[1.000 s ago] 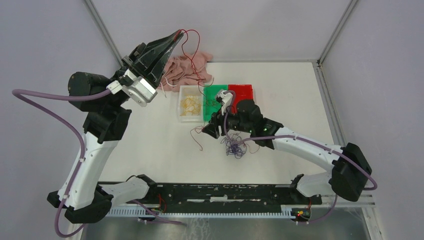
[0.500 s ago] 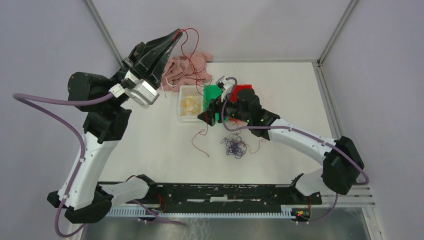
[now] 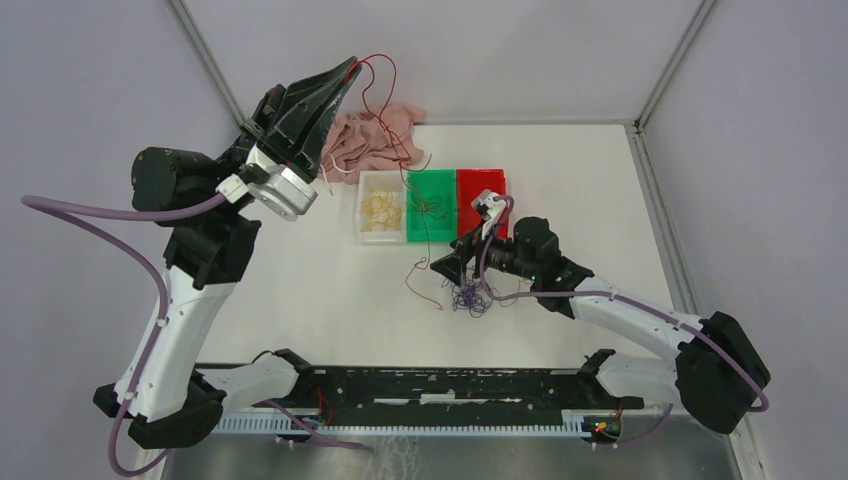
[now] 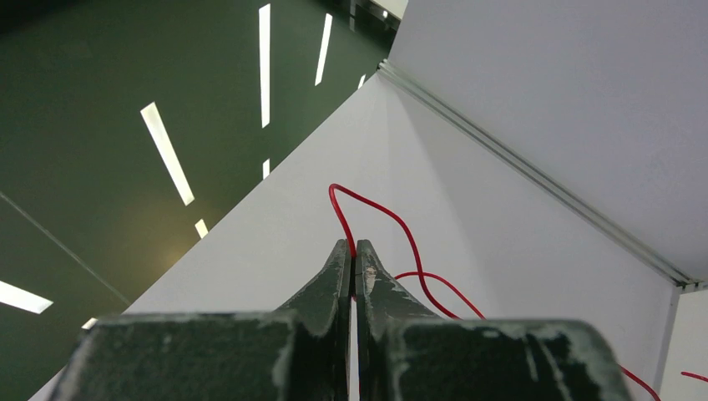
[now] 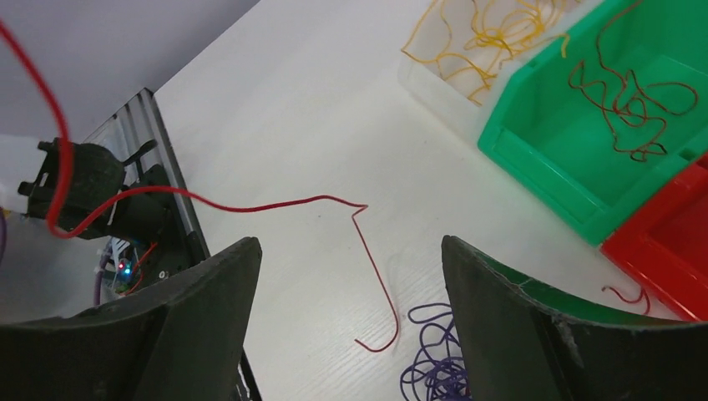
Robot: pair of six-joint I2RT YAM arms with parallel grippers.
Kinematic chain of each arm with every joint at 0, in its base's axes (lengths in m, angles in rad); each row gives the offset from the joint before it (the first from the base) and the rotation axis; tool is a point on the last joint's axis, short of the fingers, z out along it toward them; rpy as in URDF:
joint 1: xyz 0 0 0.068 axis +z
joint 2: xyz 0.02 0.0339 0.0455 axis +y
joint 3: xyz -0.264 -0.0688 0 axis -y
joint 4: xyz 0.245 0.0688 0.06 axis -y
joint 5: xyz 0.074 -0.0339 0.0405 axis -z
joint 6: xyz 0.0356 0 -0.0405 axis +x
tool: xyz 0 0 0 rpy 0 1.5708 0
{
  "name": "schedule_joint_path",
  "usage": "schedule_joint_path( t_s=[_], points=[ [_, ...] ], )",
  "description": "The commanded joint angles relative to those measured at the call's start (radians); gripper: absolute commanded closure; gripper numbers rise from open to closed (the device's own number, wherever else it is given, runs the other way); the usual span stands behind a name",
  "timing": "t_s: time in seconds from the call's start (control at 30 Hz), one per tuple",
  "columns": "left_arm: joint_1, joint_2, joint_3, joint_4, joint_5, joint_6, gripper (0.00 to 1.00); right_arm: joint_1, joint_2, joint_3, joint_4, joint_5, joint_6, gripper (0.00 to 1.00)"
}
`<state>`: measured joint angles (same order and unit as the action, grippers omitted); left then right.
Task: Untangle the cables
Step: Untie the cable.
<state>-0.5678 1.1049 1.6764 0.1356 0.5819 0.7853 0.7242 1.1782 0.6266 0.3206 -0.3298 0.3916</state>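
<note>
My left gripper (image 3: 350,68) is raised high at the back left, shut on a red cable (image 3: 378,62). In the left wrist view the red cable (image 4: 392,219) comes out between the closed tips of that gripper (image 4: 352,247). It hangs down past the bins, and its free end lies on the table (image 5: 371,276). My right gripper (image 3: 448,265) hovers open just left of a purple tangle of cables (image 3: 468,297), with nothing between its fingers (image 5: 225,284). The purple tangle (image 5: 434,368) shows by the right finger.
Three bins stand in a row: a clear one (image 3: 366,228) with yellow cables (image 5: 493,33), a green one (image 5: 534,150) with red cables (image 5: 634,100), and a red one (image 3: 482,182). A pink garment (image 3: 375,135) lies at the back. A short red piece (image 5: 626,294) lies by the red bin.
My right gripper has come back from over the bins toward the purple tangle and opened wider. The red cable's loose end has shifted right. The left gripper stays shut, raised.
</note>
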Motion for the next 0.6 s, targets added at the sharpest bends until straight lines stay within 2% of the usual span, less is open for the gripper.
schedule_joint_path(
  t_s=[0.0,0.23,0.33,0.4,0.57],
  points=[
    [0.003,-0.011,0.009,0.047,0.015,0.022,0.97,0.030,0.000,0.043,0.114,-0.161,-0.089,0.14],
    [0.003,-0.010,0.002,0.047,0.013,0.022,0.97,0.121,0.166,0.218,0.047,-0.166,-0.209,0.18],
    [0.002,-0.014,0.003,0.048,0.010,0.024,0.97,0.132,0.243,0.293,0.029,-0.129,-0.221,0.26],
    [0.003,-0.015,0.001,0.047,0.007,0.026,0.97,0.132,0.276,0.329,0.035,-0.098,-0.214,0.34],
    [0.003,-0.019,-0.006,0.047,-0.001,0.036,0.97,0.121,0.274,0.362,0.057,0.000,-0.210,0.70]
  ],
)
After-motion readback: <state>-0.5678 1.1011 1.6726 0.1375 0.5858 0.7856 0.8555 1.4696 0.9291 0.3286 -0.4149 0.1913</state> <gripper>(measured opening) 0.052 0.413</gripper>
